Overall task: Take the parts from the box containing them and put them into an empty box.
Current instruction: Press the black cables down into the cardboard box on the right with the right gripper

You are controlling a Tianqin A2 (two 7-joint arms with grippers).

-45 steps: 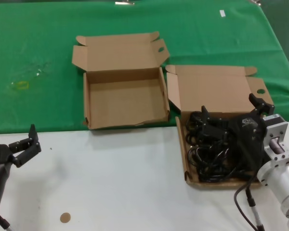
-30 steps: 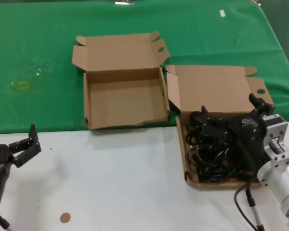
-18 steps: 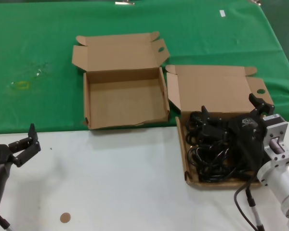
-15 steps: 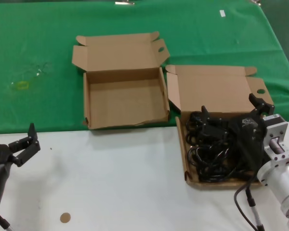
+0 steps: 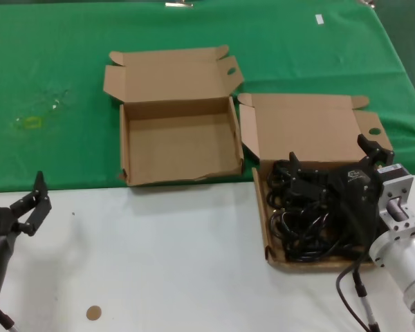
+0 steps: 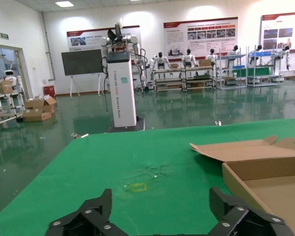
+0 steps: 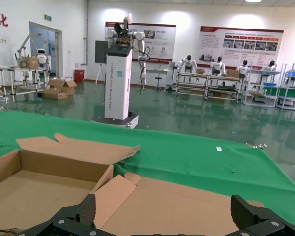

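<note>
The black power cords (image 5: 295, 229) lie tangled in the low cardboard box (image 5: 264, 220) at the right, its wide lid flap (image 5: 308, 131) standing open behind. My right gripper (image 5: 332, 158) hangs open over the cords near the box's back wall and hides some of them; its wrist view shows the jaws wide apart (image 7: 164, 212) before the lid flap (image 7: 187, 204). The empty box (image 5: 180, 142) with taller walls sits at the centre on the green cloth, also in the right wrist view (image 7: 34, 187). My left gripper (image 5: 41, 191) is open and empty at the near left.
A green cloth (image 5: 55, 62) covers the far half of the table; the near half is white (image 5: 166, 263). A small brown disc (image 5: 93, 312) lies near the front edge. The left wrist view shows the empty box's corner (image 6: 265, 172) to one side.
My left gripper has stayed in place and partly closed its jaws. The right gripper, cords and boxes have not moved.
</note>
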